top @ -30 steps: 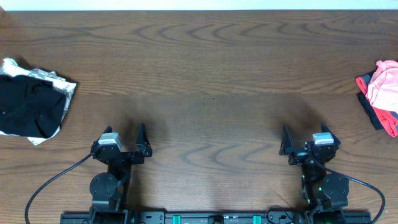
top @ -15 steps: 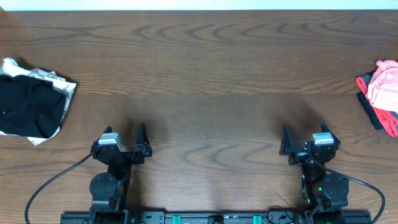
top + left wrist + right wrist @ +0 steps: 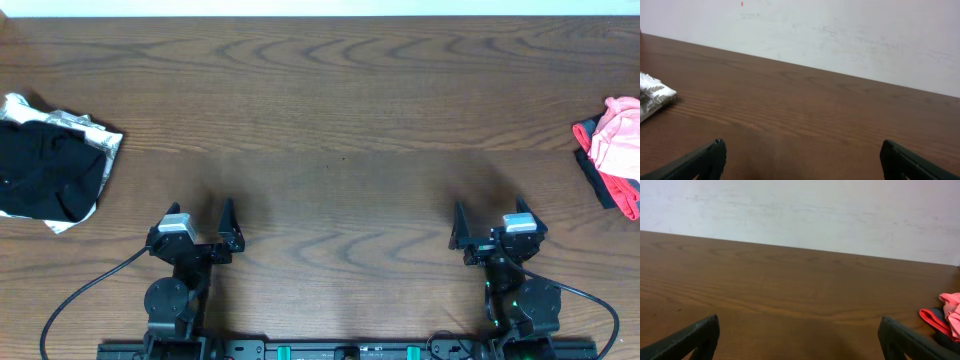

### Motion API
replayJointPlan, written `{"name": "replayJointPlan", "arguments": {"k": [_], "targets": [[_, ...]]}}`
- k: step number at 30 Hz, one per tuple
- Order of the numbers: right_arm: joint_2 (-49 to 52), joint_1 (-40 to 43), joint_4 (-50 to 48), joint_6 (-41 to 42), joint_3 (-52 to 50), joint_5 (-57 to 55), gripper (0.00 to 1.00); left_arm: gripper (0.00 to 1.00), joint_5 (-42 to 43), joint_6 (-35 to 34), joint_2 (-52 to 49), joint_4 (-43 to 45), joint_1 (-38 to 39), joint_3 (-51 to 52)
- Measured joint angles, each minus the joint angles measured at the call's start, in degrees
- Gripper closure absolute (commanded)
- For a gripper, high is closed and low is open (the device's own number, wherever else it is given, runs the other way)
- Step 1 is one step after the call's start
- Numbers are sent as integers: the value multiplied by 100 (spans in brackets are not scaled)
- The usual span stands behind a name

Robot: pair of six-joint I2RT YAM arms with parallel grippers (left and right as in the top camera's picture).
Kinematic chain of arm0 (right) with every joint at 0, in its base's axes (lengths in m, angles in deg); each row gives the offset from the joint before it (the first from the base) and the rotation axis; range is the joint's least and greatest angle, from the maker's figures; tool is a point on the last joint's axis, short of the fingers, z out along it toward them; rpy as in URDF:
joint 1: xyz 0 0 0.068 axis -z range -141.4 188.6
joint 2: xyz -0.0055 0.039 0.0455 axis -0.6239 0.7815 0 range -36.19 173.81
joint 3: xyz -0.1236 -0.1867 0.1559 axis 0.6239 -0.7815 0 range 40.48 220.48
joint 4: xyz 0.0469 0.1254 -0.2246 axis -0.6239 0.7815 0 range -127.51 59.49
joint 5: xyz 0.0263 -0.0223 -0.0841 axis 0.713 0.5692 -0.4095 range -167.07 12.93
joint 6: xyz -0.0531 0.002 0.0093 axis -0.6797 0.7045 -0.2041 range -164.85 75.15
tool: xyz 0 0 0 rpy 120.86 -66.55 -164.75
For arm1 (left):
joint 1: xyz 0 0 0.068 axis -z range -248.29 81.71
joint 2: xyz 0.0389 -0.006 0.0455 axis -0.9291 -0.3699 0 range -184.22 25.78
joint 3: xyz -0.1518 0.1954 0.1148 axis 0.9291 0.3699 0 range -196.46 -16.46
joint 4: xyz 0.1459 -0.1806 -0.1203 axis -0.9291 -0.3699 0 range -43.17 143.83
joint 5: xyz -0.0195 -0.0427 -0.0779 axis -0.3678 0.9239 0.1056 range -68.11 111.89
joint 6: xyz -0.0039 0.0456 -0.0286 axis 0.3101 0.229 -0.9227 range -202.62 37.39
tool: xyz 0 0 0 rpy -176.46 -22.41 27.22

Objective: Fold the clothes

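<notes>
Lying at the far left edge of the overhead view, a crumpled black garment (image 3: 45,170) sits on a white fern-print piece (image 3: 108,148), both on the dark wooden tabletop (image 3: 330,90). At lower left, the left claw (image 3: 197,228) points up the frame with its fingers spread wide, pinching nothing, well apart from that pile. At lower right, the right claw (image 3: 490,225) is likewise spread and empty. At the far right edge, a pink garment (image 3: 618,140) lies bunched over a black piece with red trim (image 3: 598,180), partly cut off by the frame. Both wrist views show a pale wall (image 3: 840,35) beyond the tabletop's far edge.
</notes>
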Motion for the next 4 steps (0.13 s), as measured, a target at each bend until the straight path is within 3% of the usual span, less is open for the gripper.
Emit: {"name": "replayJointPlan", "arguments": {"k": [4], "targets": [[0, 0, 0, 0, 0, 0, 1, 2, 2, 0, 0, 0, 0, -2]]}}
